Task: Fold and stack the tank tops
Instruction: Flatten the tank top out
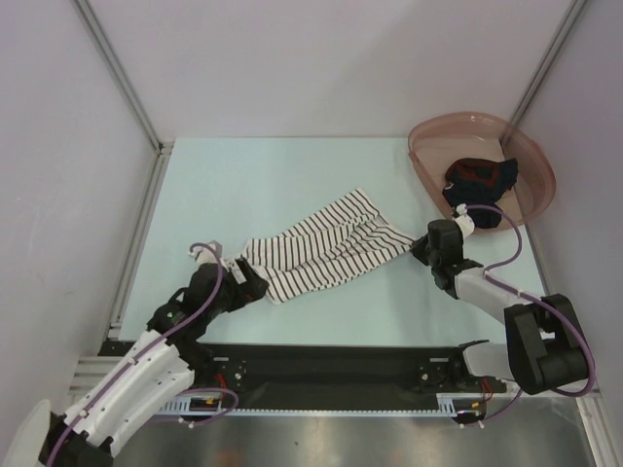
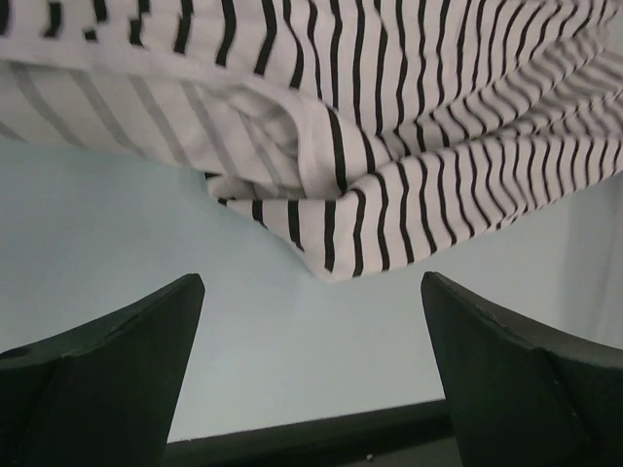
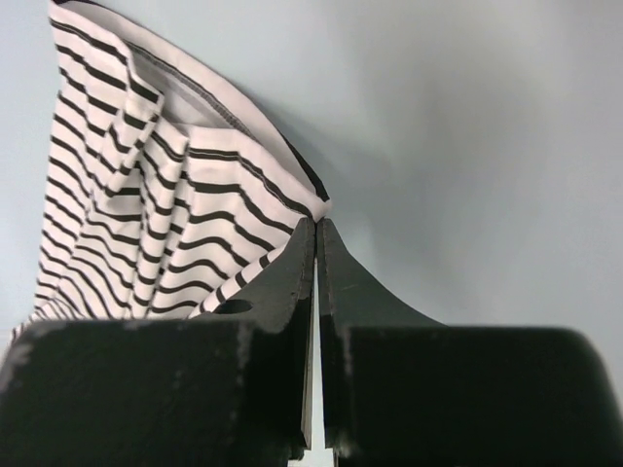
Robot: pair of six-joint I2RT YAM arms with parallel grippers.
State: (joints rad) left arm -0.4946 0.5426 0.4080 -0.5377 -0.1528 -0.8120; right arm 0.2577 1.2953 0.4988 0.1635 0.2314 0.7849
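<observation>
The white tank top with black stripes [image 1: 321, 248] lies bunched and stretched out on the table's middle. My right gripper [image 1: 419, 245] is shut on its right corner; in the right wrist view the jaws [image 3: 317, 226] are pressed together at the edge of the striped cloth [image 3: 146, 214]. My left gripper [image 1: 245, 279] is at the top's left end. In the left wrist view it [image 2: 311, 292] is open and empty, with the striped cloth [image 2: 389, 195] just beyond the fingertips [image 2: 117, 370]. The dark tank top with red parts [image 1: 479, 180] lies crumpled in the basin.
The pink translucent round basin [image 1: 533, 156] stands tilted at the back right corner against the wall. White walls with metal frame rails [image 1: 146, 214] enclose the pale table [image 1: 273, 175]. A black rail [image 1: 341, 365] runs along the near edge between the arm bases.
</observation>
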